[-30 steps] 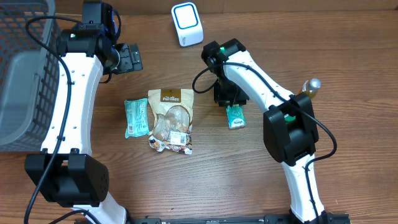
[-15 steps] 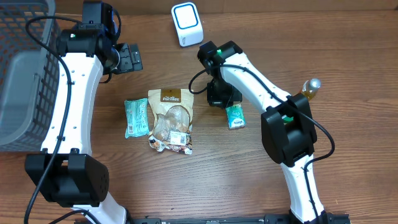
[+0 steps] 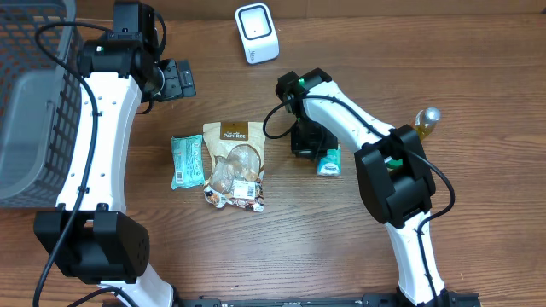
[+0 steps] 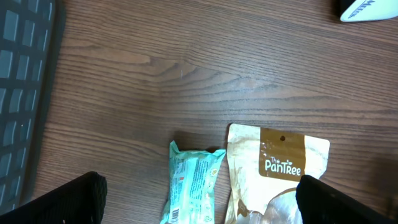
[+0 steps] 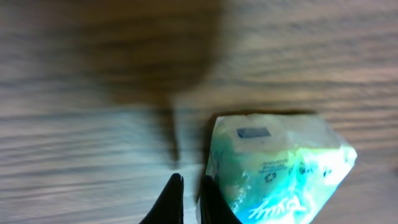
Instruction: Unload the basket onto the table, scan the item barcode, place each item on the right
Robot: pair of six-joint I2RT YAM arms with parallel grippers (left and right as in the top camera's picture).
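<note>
A small green-and-white packet (image 3: 329, 162) lies flat on the wooden table, right of centre. In the right wrist view this packet (image 5: 280, 162) fills the lower right. My right gripper (image 3: 309, 141) is low over the table at its left edge. Its jaws (image 5: 191, 179) are shut, and the right finger (image 5: 208, 196) touches the packet's side; I cannot tell whether a thin edge is pinched. The white barcode scanner (image 3: 257, 32) stands at the back centre. My left gripper (image 3: 177, 79) hangs open high at the back left, with nothing between its fingers (image 4: 202, 202).
A teal snack packet (image 3: 187, 160) and a tan PanTree bag (image 3: 235, 165) lie side by side in the table's middle. A grey wire basket (image 3: 34, 94) fills the left edge. A small amber bottle (image 3: 424, 122) stands at the right, behind the right arm.
My right gripper has shut and moved toward the table's front, beside the green packet, which shifted slightly right. The scanner's blue ring has gone dark. The left arm is unchanged.
</note>
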